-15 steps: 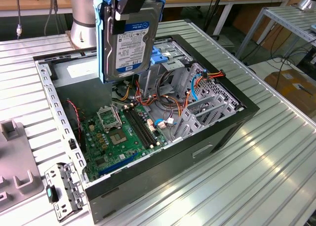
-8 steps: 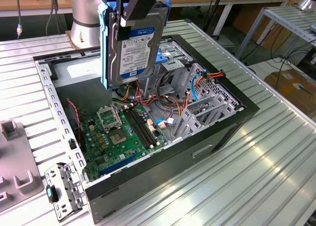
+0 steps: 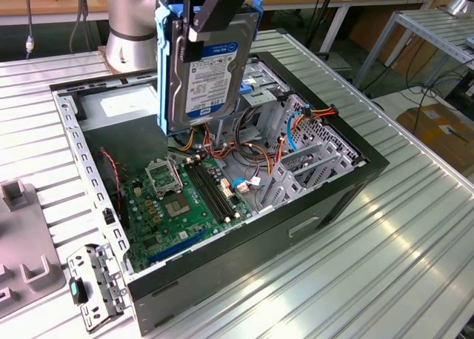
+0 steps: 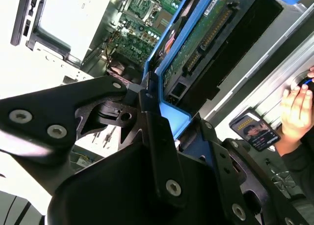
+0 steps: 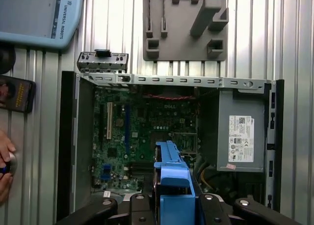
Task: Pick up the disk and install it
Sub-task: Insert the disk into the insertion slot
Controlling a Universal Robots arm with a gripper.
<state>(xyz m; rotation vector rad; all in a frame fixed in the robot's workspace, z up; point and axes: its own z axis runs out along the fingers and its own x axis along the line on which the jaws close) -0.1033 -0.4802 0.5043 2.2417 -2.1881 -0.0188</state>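
Clamping the disk [image 3: 204, 72] by its blue end handle, the gripper [image 3: 209, 22] holds it upright, hanging straight below the fingers and above the open computer case [image 3: 326, 198]. Beneath the gripper lies the green motherboard [image 3: 185, 206], and the grey power supply [image 5: 240, 136] sits off to one side inside the case.

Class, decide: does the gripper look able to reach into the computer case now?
Probably yes: the case lies open beneath the gripper, which holds the disk; loose cables may crowd it.
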